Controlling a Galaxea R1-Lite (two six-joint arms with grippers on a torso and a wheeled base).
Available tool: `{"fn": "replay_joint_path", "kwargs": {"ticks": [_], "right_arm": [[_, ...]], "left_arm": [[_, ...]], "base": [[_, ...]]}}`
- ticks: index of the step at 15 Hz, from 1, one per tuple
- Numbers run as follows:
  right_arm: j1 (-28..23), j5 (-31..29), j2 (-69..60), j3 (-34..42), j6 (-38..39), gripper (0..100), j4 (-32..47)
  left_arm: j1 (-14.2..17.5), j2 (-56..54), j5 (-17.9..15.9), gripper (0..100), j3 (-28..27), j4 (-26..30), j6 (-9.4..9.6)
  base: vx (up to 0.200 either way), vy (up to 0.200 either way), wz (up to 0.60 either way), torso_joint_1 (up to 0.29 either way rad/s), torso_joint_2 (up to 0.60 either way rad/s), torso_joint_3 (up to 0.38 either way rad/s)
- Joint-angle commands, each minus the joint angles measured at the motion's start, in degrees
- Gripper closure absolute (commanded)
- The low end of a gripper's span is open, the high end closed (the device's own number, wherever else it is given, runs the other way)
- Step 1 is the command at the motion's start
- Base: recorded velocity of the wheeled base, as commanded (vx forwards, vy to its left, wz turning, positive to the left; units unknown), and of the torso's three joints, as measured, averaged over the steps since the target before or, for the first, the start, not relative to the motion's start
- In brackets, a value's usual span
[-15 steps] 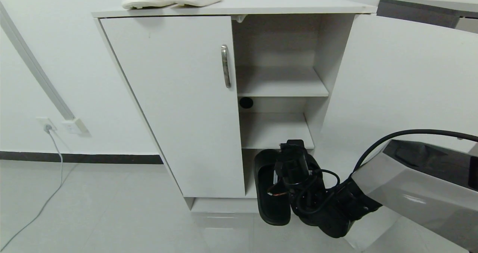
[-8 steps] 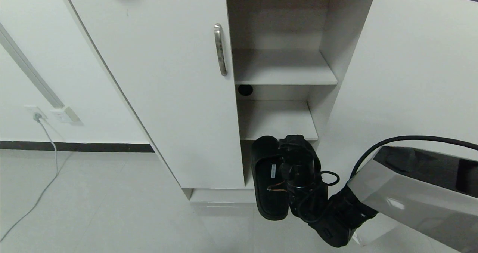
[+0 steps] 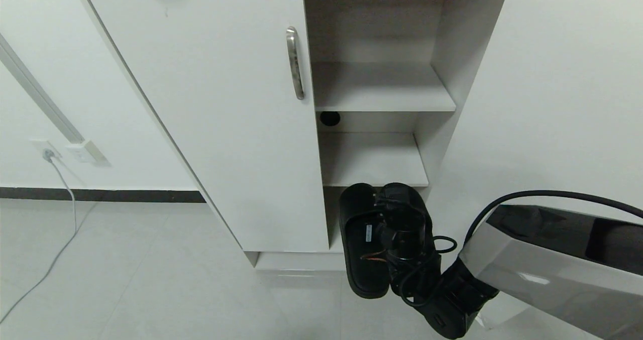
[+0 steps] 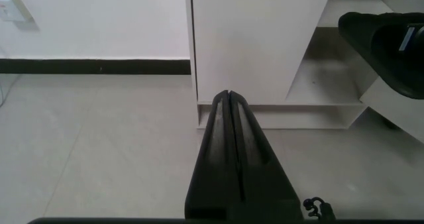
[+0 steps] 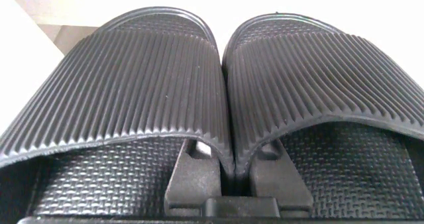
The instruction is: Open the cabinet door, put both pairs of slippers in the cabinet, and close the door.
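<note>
Pale glossy floor tiles (image 3: 125, 290) and a plain white wall with a black skirting strip (image 3: 100, 195) surround the white two-door cabinet (image 3: 211, 104). Its left door is shut, with a silver bar handle (image 3: 295, 63) at its inner edge. The right door (image 3: 552, 104) is swung wide, so you can see two white shelves (image 3: 371, 159).

Your right gripper (image 3: 397, 219) is clamped on the pair of black rubber slippers (image 3: 364, 239). They lie side by side, soles down. Each has a broad ribbed strap and a finely dimpled footbed. In the right wrist view, the fingers (image 5: 192, 177) sit under the straps and pinch the two adjoining inner edges together.

The toes are at the mouth of the bottom compartment, level with the front edge of the lower shelf. The heels hang out over the floor, past the plinth.

Your left gripper (image 4: 228, 98) has its jaws pressed together on nothing. It is well above the tiles and points at the cabinet's base.

Since a second ago the whole head picture has slid, so the camera has moved: the cabinet top has almost left the frame. Against the cabinet, the slippers sit much as they did, toes at the same opening.
</note>
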Motion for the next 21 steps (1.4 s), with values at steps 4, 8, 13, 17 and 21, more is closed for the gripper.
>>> {"fn": "replay_joint_path", "kwargs": {"ticks": [4,8,13,17,21], "right_arm": [[0.0,-0.1,0.1,0.0,0.0,100,0.1],[-0.3,-0.1,0.1,0.0,0.0,100,-0.1],[-0.6,-0.2,0.4,-0.7,0.1,100,0.4],[-2.0,-0.2,2.7,-11.6,4.0,100,12.7],[-3.5,-0.2,5.1,-19.4,4.9,100,18.8]], "left_arm": [[0.0,0.0,0.0,100,0.0,0.0,-0.13],[0.0,0.0,-0.1,100,-0.1,0.2,-0.04],[0.0,0.0,-0.1,100,-0.1,0.2,-0.04],[0.0,0.0,0.0,100,0.0,0.0,-0.04],[0.0,0.0,-0.1,100,0.0,0.1,-0.04]], "base": [[0.050,0.000,0.00,-0.001,0.00,-0.001],[0.200,0.000,0.00,0.001,0.00,0.002],[0.200,0.000,0.00,0.004,0.00,0.000],[0.050,0.000,0.00,0.001,0.00,0.002],[0.000,0.000,0.00,0.000,0.00,0.000]]}}
